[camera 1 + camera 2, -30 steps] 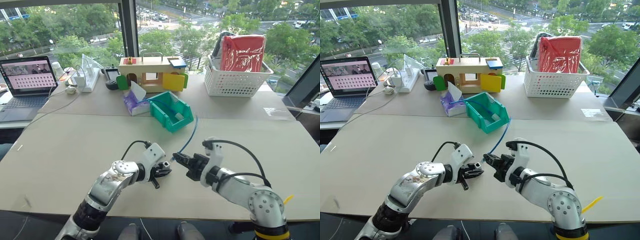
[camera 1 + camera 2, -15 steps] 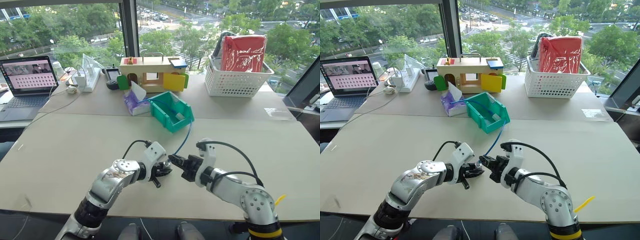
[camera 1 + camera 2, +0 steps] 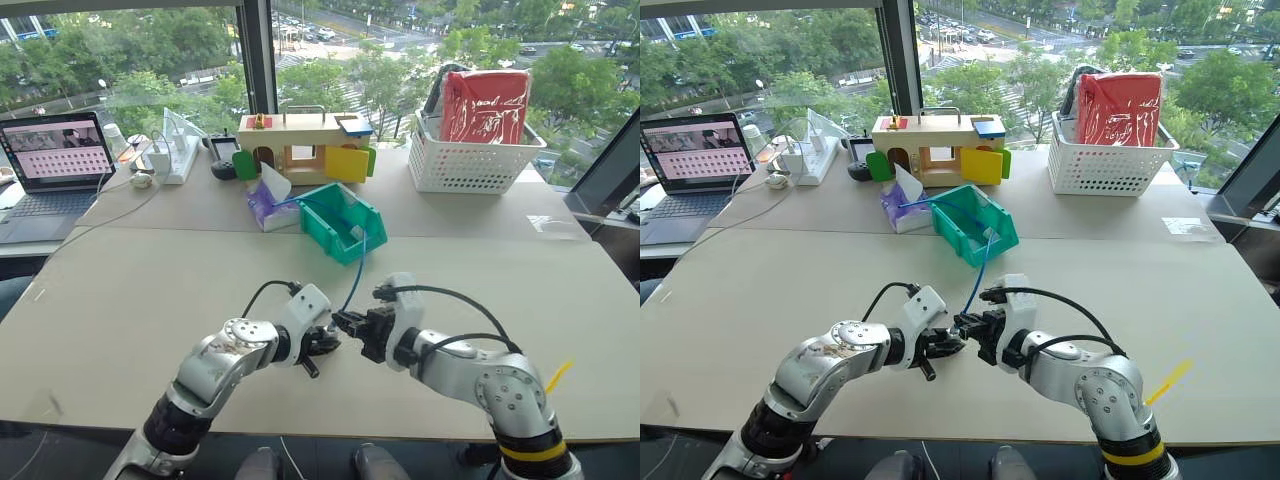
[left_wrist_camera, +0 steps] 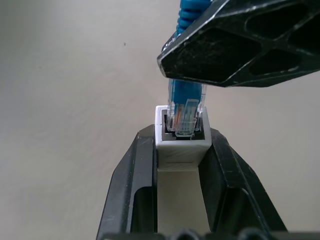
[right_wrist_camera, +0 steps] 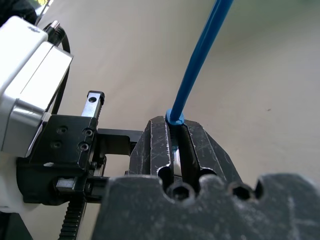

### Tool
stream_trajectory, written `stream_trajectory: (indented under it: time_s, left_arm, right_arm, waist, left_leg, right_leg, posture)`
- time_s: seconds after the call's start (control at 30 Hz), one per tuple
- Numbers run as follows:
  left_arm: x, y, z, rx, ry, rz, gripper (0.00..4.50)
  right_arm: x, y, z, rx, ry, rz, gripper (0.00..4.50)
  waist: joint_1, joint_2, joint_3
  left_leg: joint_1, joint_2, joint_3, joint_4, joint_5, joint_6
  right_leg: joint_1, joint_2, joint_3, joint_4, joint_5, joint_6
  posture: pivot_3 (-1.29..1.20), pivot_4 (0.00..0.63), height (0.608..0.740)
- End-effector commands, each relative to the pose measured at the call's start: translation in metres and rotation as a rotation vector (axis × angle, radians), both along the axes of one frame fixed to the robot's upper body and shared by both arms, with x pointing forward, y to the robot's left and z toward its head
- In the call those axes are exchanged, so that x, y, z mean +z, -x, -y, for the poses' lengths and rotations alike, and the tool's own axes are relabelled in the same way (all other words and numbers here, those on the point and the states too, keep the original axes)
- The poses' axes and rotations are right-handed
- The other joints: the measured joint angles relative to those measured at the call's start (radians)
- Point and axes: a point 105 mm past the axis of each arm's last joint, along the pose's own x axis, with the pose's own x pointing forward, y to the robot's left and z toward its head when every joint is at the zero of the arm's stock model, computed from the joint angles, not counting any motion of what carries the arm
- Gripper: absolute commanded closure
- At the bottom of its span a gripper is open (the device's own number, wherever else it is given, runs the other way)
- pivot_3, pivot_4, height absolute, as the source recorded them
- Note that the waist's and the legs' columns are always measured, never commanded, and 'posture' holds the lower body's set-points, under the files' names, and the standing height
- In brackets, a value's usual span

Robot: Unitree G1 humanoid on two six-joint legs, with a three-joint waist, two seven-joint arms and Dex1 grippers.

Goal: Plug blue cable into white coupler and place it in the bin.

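Just above the near middle of the table, my left gripper is shut on the white coupler, socket face outward. My right gripper meets it from the right, shut on the plug end of the blue cable. In the left wrist view the clear plug sits partly inside the coupler's socket, with a right finger just above it. From the plug the cable rises to the teal bin and runs on through it. The bin stands beyond both grippers at the table's middle.
A white lattice basket with a red bag stands at the back right. Behind the bin is a wooden toy house, with a purple tissue pack to the left of the bin. A laptop and its cord lie at the far left.
My right gripper has shifted left with the cable and rolled, bringing the plug up to the coupler. The cable now hangs steeper. The left gripper has stayed in place.
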Motion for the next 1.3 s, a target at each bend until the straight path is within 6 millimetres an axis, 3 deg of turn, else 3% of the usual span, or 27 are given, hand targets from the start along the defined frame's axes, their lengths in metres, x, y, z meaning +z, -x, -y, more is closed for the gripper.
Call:
stream_trajectory:
  time_s: [0.03,0.2,0.4,0.77,1.0,1.17,1.23,1.3]
  left_arm:
    - [0.018,-0.001,-0.002,-0.005,0.0,0.011,3.84]
    - [0.047,-0.008,0.012,0.033,0.11,0.0,3.84]
    - [0.041,-0.004,0.018,0.039,0.096,-0.036,3.84]
    - [0.04,0.004,0.025,-0.006,0.056,-0.031,3.84]
    - [0.043,0.003,0.04,-0.027,0.088,-0.039,3.84]
    - [0.042,0.001,0.041,-0.014,0.089,-0.034,3.84]
    - [0.041,-0.001,0.038,0.005,0.096,-0.038,3.84]
    - [0.042,-0.004,0.036,0.02,0.101,-0.035,3.84]
  right_arm:
    - [-0.007,0.004,0.0,0.016,0.069,0.003,4.5]
    - [-0.012,0.011,-0.002,0.025,0.034,-0.034,4.5]
    - [-0.019,0.017,-0.004,0.035,0.038,-0.06,4.5]
    - [-0.037,0.029,-0.003,0.195,0.243,-0.059,4.5]
    - [-0.064,0.031,0.017,0.224,0.355,-0.112,4.5]
    - [-0.084,0.034,0.028,0.203,0.379,-0.167,4.5]
    - [-0.093,0.033,0.048,0.194,0.472,-0.17,4.5]
    - [-0.089,0.03,0.059,0.169,0.457,-0.167,4.5]
  waist:
    - [0.001,0.0,0.0]
    - [0.002,-0.001,0.0]
    - [0.001,-0.001,0.0]
    - [0.002,-0.001,0.0]
    - [0.011,-0.001,0.0]
    - [0.014,-0.002,-0.001]
    - [0.014,-0.003,-0.002]
    - [0.02,-0.003,-0.002]
  left_leg:
    - [0.0,0.0,0.0,0.0,0.0,0.0]
    - [-0.001,0.0,0.0,0.0,0.0,0.0]
    - [-0.001,-0.001,-0.001,0.0,0.0,0.0]
    - [-0.001,-0.001,-0.001,0.0,0.0,0.0]
    - [-0.001,-0.002,-0.001,0.0,0.0,0.0]
    - [0.001,-0.002,-0.001,0.0,0.0,0.0]
    - [0.002,-0.002,-0.001,0.001,0.0,0.0]
    - [0.004,-0.003,-0.001,0.001,0.0,0.0]
  right_leg:
    - [0.0,0.0,0.0,0.0,0.0,0.0]
    - [0.0,0.0,0.0,0.0,0.0,0.0]
    - [-0.001,0.0,0.0,0.0,0.0,0.0]
    - [0.0,0.0,0.0,0.0,0.0,0.0]
    - [0.001,-0.001,-0.001,-0.001,0.0,0.001]
    - [0.003,-0.001,-0.001,-0.001,0.0,0.001]
    - [0.003,-0.001,-0.001,-0.001,0.0,0.001]
    - [0.006,-0.002,-0.001,-0.001,-0.001,0.001]
  posture:
    - [0.0,0.15,0.739]
    - [0.0,0.15,0.739]
    - [0.0,0.15,0.739]
    - [0.0,0.15,0.739]
    - [0.0,0.15,0.739]
    - [0.0,0.15,0.739]
    - [0.0,0.15,0.739]
    - [0.0,0.15,0.739]
